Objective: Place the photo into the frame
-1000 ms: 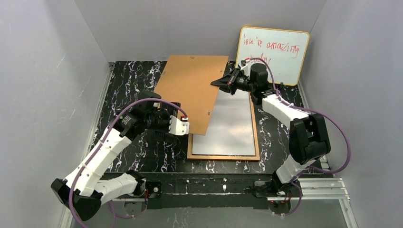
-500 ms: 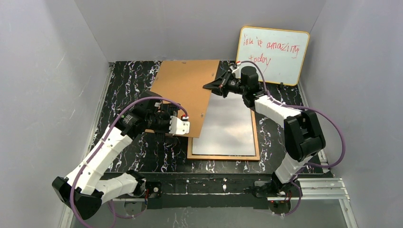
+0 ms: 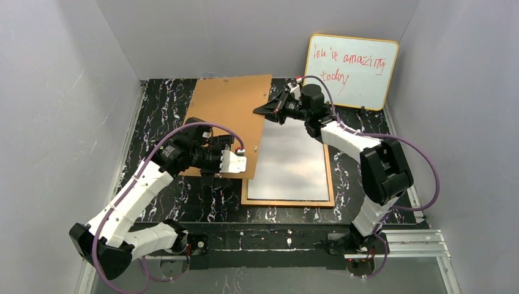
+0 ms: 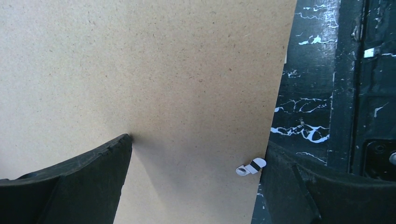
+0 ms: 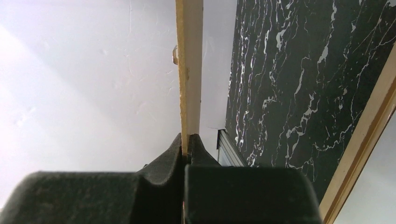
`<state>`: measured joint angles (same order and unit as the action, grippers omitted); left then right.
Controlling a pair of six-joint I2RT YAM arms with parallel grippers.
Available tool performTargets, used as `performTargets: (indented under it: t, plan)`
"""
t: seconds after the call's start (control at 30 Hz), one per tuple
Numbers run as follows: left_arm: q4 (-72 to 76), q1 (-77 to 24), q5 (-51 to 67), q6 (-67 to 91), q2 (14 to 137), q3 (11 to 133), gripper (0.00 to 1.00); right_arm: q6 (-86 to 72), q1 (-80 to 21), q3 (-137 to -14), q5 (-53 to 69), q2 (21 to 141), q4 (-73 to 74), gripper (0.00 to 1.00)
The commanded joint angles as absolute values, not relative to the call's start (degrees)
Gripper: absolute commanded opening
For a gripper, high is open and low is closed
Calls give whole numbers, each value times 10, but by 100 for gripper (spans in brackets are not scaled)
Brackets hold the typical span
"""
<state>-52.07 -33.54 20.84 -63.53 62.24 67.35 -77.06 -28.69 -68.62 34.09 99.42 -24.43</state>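
Now we have swung the backing board (image 3: 229, 116) leftward off the frame (image 3: 287, 203), which lies flat with its glass (image 3: 294, 165) bared for a photo we cannot see, our right gripper (image 3: 269, 110) pinching the board's right edge, our left gripper (image 4: 198, 144) spread wide over it.

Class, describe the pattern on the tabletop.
White marble-like veins on a black tabletop; top external view shows it best.

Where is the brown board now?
Top view: left of centre, the brown board overlaps the frame's left edge, its right edge pinched by the right hand, its near corner under the open left hand.
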Motion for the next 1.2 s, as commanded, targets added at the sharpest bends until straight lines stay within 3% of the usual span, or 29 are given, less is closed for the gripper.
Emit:
performTargets:
  t: [0.0, 0.6, 0.8, 1.17]
  plan:
    - [-479, -339, 239, -607, 633, 708, 98, -767, -321, -722, 379, 1004, -294, 1]
    - [-545, -340, 344, -446, 653, 766, 98, -718, -144, -679, 537, 964, -254, 1]
    - [-541, -340, 325, -437, 649, 769, 98, -715, -106, -655, 571, 945, -248, 1]
    - [-485, -339, 266, -370, 674, 750, 98, -483, 3, -637, 704, 916, 17, 1]
